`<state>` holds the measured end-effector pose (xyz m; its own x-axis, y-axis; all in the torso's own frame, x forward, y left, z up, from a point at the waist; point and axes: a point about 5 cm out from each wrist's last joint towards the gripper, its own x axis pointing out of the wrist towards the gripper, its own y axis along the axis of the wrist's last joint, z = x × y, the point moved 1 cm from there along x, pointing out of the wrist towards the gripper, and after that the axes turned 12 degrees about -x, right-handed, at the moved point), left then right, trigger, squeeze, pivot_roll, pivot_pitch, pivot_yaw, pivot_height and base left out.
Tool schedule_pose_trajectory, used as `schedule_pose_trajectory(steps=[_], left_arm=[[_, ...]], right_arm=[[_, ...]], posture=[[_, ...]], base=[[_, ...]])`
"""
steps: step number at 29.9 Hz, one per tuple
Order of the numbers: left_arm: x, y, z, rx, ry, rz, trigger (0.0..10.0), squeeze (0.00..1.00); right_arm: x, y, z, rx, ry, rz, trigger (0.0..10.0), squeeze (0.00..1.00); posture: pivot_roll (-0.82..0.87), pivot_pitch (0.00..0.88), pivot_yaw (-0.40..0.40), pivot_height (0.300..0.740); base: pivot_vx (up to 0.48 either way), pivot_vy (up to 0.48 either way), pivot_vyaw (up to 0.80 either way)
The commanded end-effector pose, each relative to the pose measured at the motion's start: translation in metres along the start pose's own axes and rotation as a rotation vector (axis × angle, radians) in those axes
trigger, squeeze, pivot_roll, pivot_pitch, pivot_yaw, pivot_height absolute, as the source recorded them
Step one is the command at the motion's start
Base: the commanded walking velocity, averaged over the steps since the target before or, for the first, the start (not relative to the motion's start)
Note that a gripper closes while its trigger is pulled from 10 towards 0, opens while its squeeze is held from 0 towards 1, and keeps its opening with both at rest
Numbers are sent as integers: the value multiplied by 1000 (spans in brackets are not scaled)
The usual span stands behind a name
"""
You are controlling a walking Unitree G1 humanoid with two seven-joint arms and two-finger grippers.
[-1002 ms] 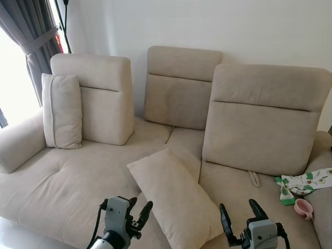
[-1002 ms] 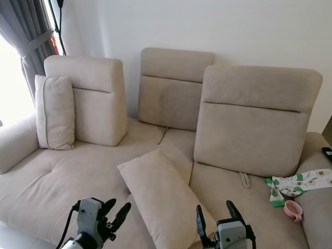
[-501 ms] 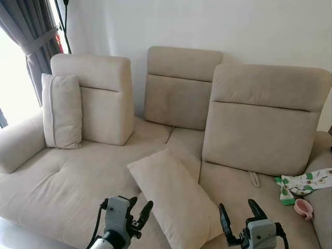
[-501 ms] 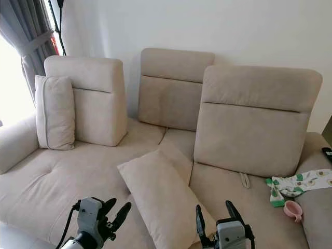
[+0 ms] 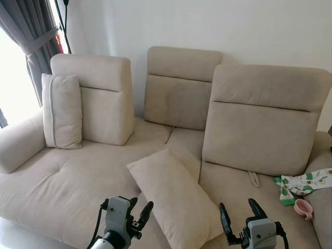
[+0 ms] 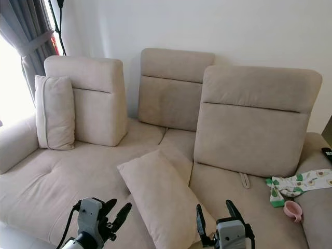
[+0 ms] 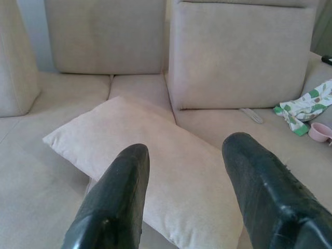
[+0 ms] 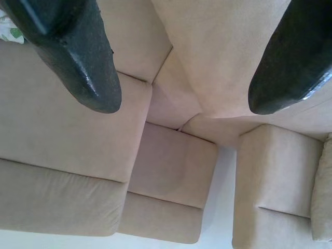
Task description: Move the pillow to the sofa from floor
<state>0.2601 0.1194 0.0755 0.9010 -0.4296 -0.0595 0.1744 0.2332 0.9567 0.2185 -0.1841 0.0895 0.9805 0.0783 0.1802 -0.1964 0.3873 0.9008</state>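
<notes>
The rectangular beige fabric pillow [image 5: 174,199] lies diagonally on the beige upholstered sofa [image 5: 57,187] seat (apparently delivered), so both end effectors, left [image 5: 139,213] and right [image 5: 239,217], hover just before it, fingers spread, holding nothing.

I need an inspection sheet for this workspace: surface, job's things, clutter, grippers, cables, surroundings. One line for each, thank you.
Surface: beige sofa, three raised backrests.
Job's things: pillow lying flat on the sofa seat, across the seam of two cushions, not held.
Clutter: second pillow upright against the left backrest; patterned cloth and pink cup at the right end.
Grippers: left gripper open, beside the pillow's near left edge; right gripper open, at its near right corner.
Cables: thin black cable on the left arm.
Surroundings: white wall, grey curtain, bright window at left.
</notes>
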Motion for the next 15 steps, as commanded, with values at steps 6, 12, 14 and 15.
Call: schedule_pose_trajectory(steps=[6,12,14,15], left_arm=[[-1,-5,1,0,-9,-22,10000,0],[-1,-5,1,-4,-9,-25,10000,0],[-1,-4,1,-4,-8,-25,10000,0],[-1,-4,1,-5,-7,-24,10000,0]], right_arm=[[-2,-2,0,-1,-11,-5,10000,0],[-2,-1,-1,-1,-9,-3,10000,0],[-2,-1,-1,-1,-8,-3,10000,0],[-2,-1,-1,-1,-7,-3,10000,0]], posture=[[2,0,31,740],[6,0,30,740],[7,0,29,740],[7,0,29,740]], base=[[0,0,0],[0,0,0],[0,0,0],[0,0,0]])
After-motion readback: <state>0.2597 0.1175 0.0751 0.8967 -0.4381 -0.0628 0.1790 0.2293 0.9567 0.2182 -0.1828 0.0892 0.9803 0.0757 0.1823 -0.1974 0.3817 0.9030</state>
